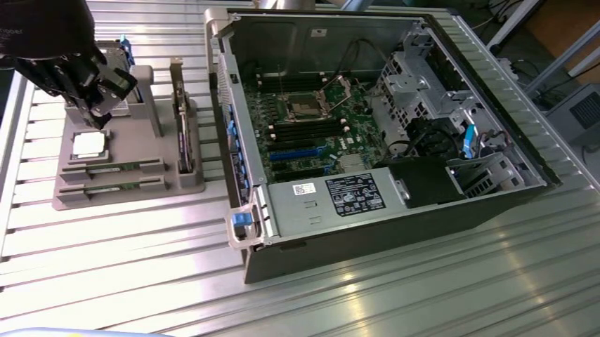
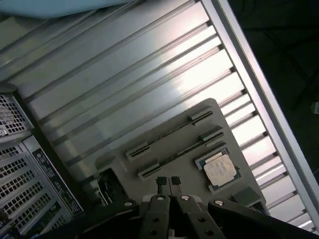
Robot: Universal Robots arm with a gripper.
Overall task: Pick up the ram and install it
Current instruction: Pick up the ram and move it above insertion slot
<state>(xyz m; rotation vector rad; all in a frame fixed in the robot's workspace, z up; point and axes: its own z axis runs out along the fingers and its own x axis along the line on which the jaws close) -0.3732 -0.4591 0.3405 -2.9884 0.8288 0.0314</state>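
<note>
We find the claw pinched together on nothing, hanging above the holder on the tabletop, while the ram waits slotted just past the processor (seemingly stood on edge, top free for pinching), well apart from the case.

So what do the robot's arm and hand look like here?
The hand is black: a bulky rounded body with faint white lettering, then jointed linkages narrowing to two slim fingers. Round pivot pins dot the links.
</note>
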